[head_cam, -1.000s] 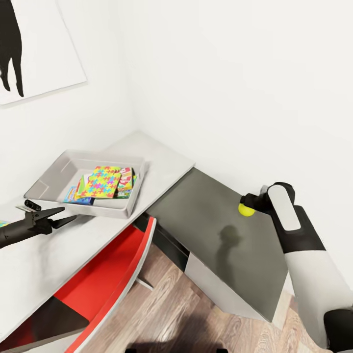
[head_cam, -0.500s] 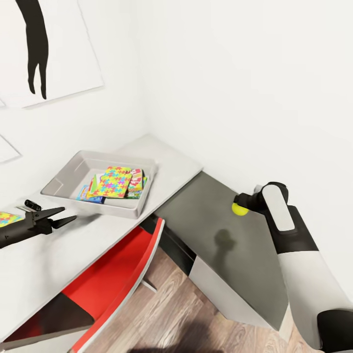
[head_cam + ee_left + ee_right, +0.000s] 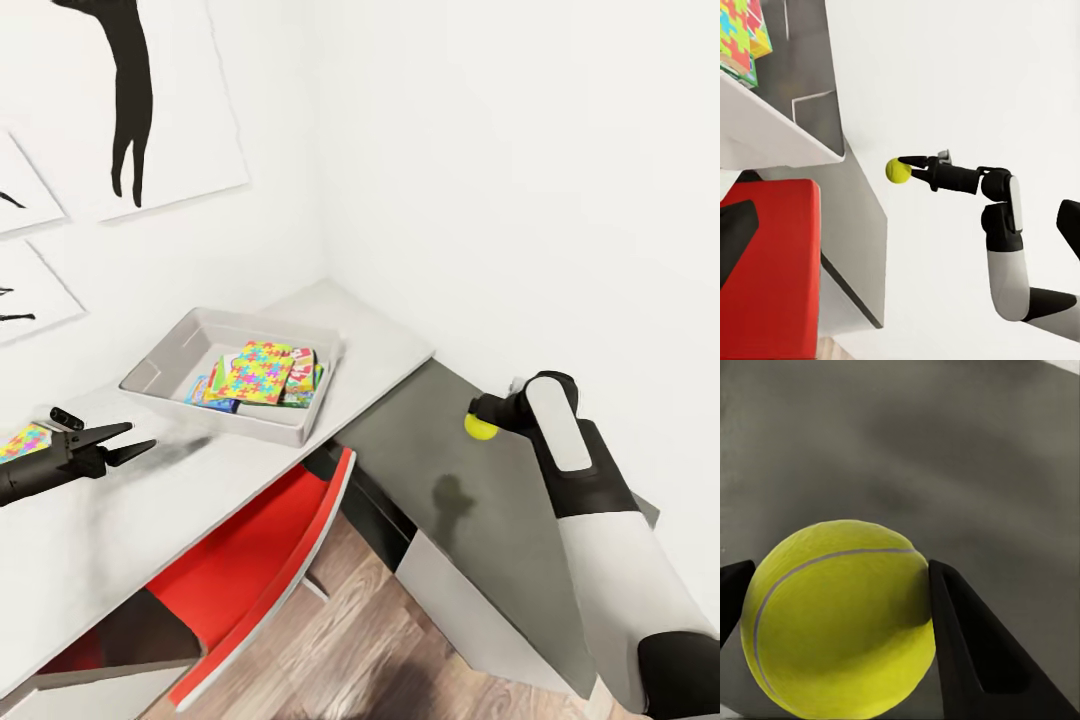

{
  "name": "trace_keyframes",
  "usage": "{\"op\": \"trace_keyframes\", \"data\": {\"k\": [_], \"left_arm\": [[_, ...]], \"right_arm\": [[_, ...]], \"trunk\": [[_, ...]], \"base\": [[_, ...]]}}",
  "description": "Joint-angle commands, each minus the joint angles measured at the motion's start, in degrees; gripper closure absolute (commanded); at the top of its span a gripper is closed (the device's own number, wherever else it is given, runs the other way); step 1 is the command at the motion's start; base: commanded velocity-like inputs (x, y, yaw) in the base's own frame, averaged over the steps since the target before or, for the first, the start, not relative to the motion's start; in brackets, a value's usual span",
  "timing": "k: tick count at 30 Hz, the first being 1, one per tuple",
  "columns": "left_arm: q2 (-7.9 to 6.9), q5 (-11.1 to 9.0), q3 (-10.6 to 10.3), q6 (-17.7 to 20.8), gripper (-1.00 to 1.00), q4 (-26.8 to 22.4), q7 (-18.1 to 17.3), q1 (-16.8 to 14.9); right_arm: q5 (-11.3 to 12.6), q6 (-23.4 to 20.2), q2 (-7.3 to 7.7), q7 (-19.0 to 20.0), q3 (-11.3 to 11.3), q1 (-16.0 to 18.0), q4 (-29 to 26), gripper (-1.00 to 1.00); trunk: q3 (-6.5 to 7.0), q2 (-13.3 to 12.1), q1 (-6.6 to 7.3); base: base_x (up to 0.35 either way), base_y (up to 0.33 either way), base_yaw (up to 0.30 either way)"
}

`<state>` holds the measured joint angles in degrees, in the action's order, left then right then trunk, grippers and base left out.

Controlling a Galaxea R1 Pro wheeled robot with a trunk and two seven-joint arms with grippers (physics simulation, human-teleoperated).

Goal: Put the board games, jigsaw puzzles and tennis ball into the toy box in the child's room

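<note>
Head view: right tool (image 3: 480,420) pinches the tennis ball (image 3: 479,427) above the dark tabletop (image 3: 480,520); left tool (image 3: 128,441) spread, empty.

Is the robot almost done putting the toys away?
Nearly. A jigsaw puzzle already lies on top of game boxes in the toy box. The right gripper holds the tennis ball above the dark desk. Another puzzle waits on the pale top by the open left gripper.
</note>
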<state>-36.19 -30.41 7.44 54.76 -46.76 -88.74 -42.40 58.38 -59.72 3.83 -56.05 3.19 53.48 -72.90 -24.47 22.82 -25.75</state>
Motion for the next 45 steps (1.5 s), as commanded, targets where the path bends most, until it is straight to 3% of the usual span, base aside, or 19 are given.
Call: {"op": "trace_keyframes", "data": {"k": [1,7,22,36,45], "left_arm": [[-0.02,0.0,0.0,0.6,-1.00,0.0,-0.2,0.0],[0.00,0.0,0.0,0.6,-1.00,0.0,-0.2,0.0],[-0.01,0.0,0.0,-0.4,-1.00,0.1,-0.3,0.0],[-0.01,0.0,0.0,-0.4,-1.00,0.1,-0.3,0.0],[0.06,0.0,0.0,-0.6,-1.00,0.3,-0.3,0.0]], "right_arm": [[0.6,0.0,0.05,-0.7,0.6,0.0,0.0,1.00],[0.6,0.4,0.04,-0.7,2.5,0.0,-0.1,1.00],[0.5,0.5,0.11,-0.8,2.7,0.1,-0.1,1.00],[0.4,0.8,0.09,-0.8,2.9,0.0,-0.3,1.00],[2.6,0.0,-2.84,0.4,4.9,-1.1,1.0,1.00]], "trunk": [[0.00,0.1,-0.04],[0.54,0.1,-0.04],[1.89,0.1,-0.04],[2.92,0.1,-0.04],[2.91,0.1,-0.04]], "base": [[0.000,0.000,0.148],[0.000,0.000,0.148],[0.000,0.000,0.140],[0.000,0.000,0.012],[0.000,0.000,0.000]]}}
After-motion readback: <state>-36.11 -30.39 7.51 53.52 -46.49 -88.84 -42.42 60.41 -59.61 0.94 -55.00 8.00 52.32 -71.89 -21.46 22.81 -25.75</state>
